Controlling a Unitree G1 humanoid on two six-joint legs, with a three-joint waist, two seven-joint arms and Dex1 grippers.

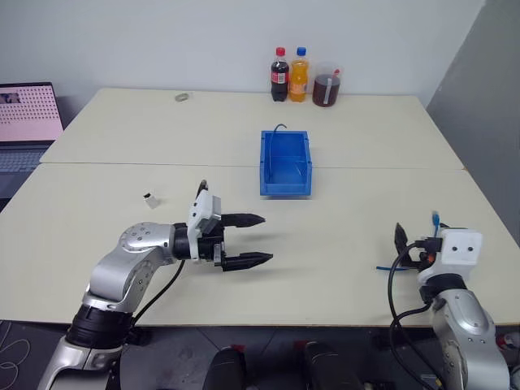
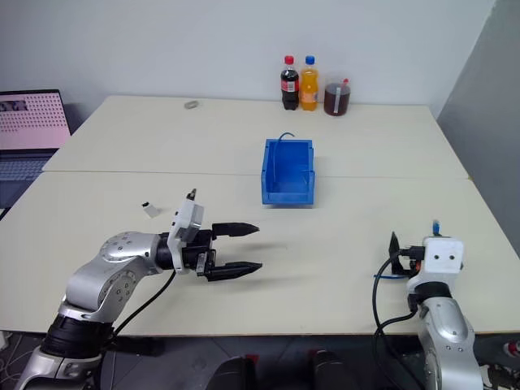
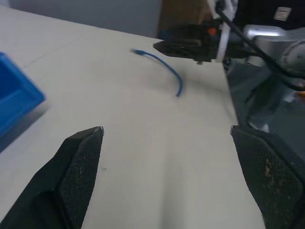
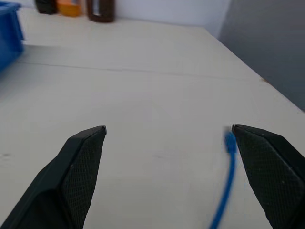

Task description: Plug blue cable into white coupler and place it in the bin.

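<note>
The blue cable (image 1: 436,218) lies by the table's near right edge, curving under my right gripper (image 4: 167,129). That gripper is open and points forward, the cable's end (image 4: 228,143) just inside one finger. In the left wrist view the cable (image 3: 167,69) arcs on the table beside the right gripper. The white coupler (image 1: 151,198) sits alone on the near left table. My left gripper (image 1: 267,238) is open and empty, pointing right, a short way right of and nearer than the coupler. The bin (image 1: 264,162) stands mid-table, beyond both grippers.
A cola bottle (image 1: 279,75), an orange bottle (image 1: 299,75) and a jar of dark liquid (image 1: 327,85) stand at the far edge. A small ring (image 1: 182,97) lies far left. A laptop (image 1: 28,122) sits off the left side.
</note>
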